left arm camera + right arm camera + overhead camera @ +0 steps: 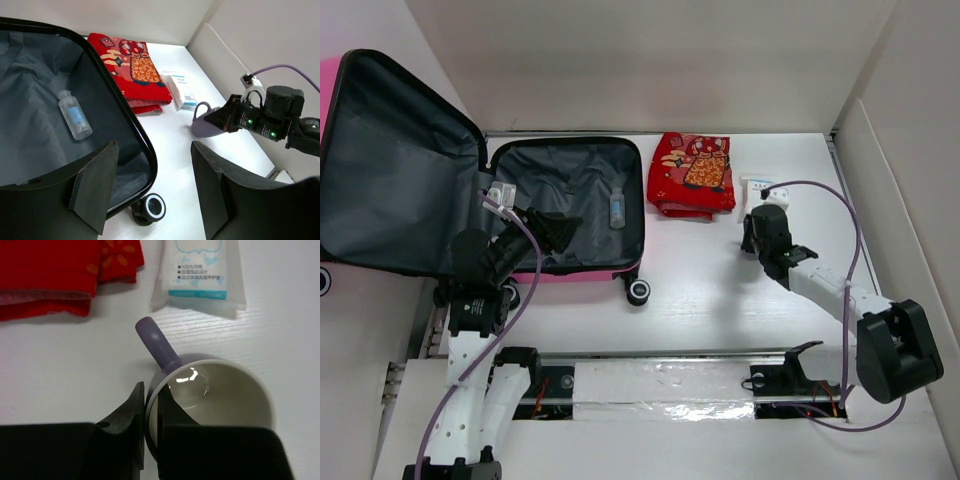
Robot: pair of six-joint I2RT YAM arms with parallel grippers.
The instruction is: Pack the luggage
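Everything is carried on a white-walled bench (700, 290). The luggage (560, 190) lies open on it, with only a bottle (617, 208) inside. Over its near rim the left tool (154, 160) is held open and empty. Right of it, past cloth (692, 175) and tissues (757, 186), an empty mug (220, 390) is pinched at the rim by the right tool (151, 400). So thin a hold may let it slip.

Bright, even light; soft shadows.

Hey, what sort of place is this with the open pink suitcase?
Probably a robot lab test cell, not a home: a white table boxed in by plain white panels, two robot arms bolted at its edge, the luggage and a purple mug staged on it.
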